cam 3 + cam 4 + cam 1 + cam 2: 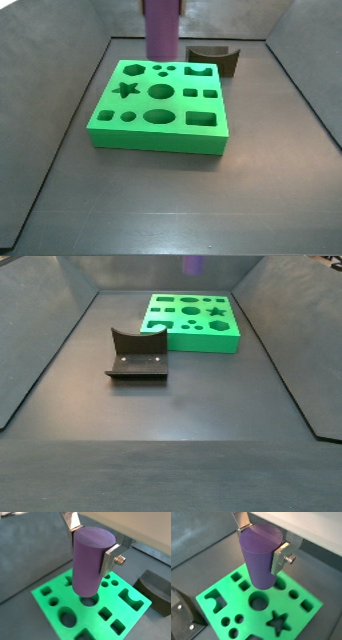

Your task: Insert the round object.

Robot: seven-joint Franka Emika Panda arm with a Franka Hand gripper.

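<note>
Claw [92, 546] fingers [110, 558] were closed on the upper part of the cylinder [89, 562], holding it upright and clear above the green block [63, 599]; in both wrist views the silver plates pressed its sides. Its lower end hung over the block's middle, near the large round hole [258, 601], though whether it stood squarely over that hole could not be told. In a side view the cylinder [160, 28] ran out past the frame's upper edge, and nothing of the claw showed there. So the pick-up and lift looked done, and the carry to the block nearly so. Left to do, by this judgement: centre the cylinder on the hole, lower it in, let go. A dark notched block [136, 354] sat on the tabletop [201, 396] apart from the green one, untouched.
</note>
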